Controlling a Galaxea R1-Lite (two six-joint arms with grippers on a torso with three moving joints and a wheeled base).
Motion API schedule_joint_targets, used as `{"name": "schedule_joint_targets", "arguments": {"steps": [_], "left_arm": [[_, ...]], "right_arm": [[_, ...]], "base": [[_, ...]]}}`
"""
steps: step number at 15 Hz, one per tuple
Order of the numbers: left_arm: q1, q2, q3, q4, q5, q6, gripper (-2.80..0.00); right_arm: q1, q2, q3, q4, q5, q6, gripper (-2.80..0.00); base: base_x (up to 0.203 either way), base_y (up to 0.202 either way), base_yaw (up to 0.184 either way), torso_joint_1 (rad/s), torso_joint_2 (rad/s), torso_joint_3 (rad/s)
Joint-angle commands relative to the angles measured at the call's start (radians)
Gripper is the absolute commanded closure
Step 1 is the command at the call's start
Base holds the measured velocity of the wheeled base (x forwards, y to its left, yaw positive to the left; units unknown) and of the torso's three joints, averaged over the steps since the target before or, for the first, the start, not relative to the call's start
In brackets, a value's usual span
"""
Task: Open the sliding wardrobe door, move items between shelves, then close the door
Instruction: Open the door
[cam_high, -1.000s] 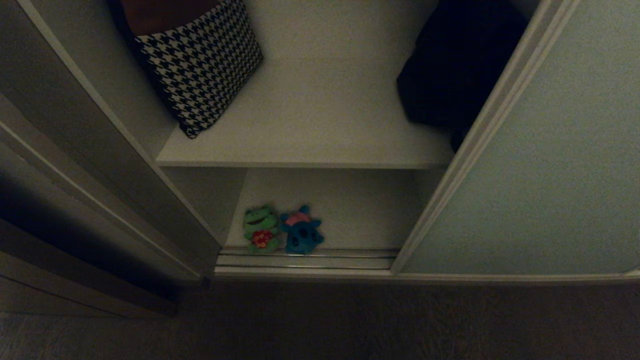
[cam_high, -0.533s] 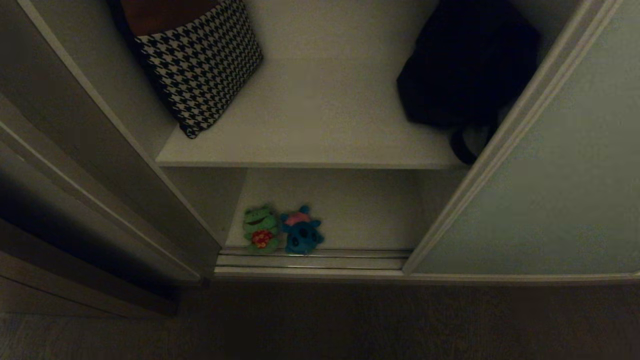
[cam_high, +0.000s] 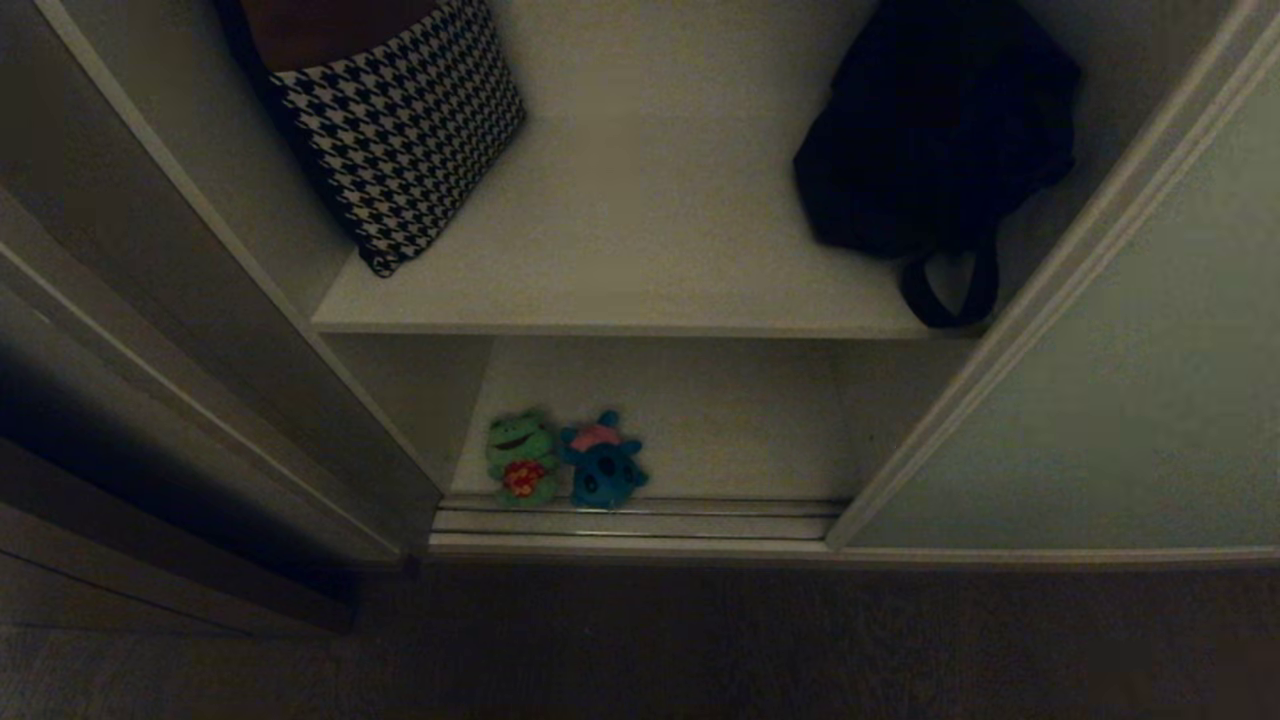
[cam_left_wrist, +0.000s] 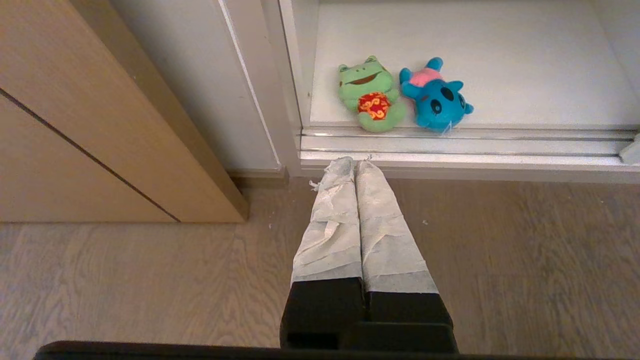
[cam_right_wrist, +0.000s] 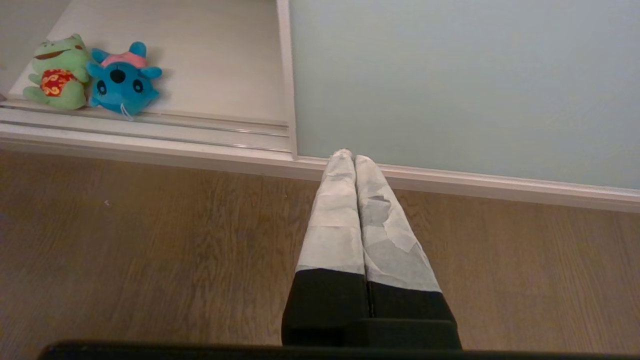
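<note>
Wood-grain floor (cam_left_wrist: 150, 280) runs up to the open wardrobe, and on the far left a brown wooden panel (cam_left_wrist: 75, 125) stands beside the white side wall. Up on the upper shelf (cam_high: 640, 280), a black-and-white houndstooth cushion (cam_high: 400, 130) leans at the left end, well apart from a black strapped bag (cam_high: 930, 140) slumped at the right end, its strap loop hanging over the shelf's front edge. Down on the bottom shelf (cam_high: 740, 420), the green frog plush (cam_high: 521, 456) sits at the left front corner, red patch on its belly, and just beside it, touching, the blue plush (cam_high: 603, 462) with its pink back, both right against the silver floor track (cam_high: 640, 520). Over to the right, the sliding wardrobe door (cam_high: 1120, 400) is drawn aside, its pale grey-green panel covering the right part of the opening. The left hand (cam_left_wrist: 354, 162) hangs over the floor in front of the track, near the frog, its taped fingers pressed together and empty. The right hand (cam_right_wrist: 348, 156) hangs low before the door's bottom edge, fingers likewise pressed together, holding nothing.
</note>
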Motion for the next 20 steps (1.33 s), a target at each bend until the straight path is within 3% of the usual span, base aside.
{"name": "schedule_joint_targets", "arguments": {"steps": [1, 6, 20], "left_arm": [[0.0, 0.004, 0.0, 0.002, -0.001, 0.004, 0.0], [0.0, 0.004, -0.001, 0.005, -0.001, 0.016, 0.0], [0.0, 0.004, 0.0, -0.001, -0.005, 0.004, 0.0]], "right_arm": [[0.0, -0.002, 0.0, 0.0, 0.0, 0.0, 0.0], [0.0, -0.002, 0.0, 0.0, 0.0, 0.0, 0.0], [0.001, -0.002, 0.0, 0.0, 0.0, 0.0, 0.0]], "base": [[0.0, 0.0, 0.0, 0.0, 0.0, 0.0], [0.0, 0.0, 0.0, 0.002, 0.0, -0.057], [0.0, 0.0, 0.0, 0.002, 0.0, -0.193]]}}
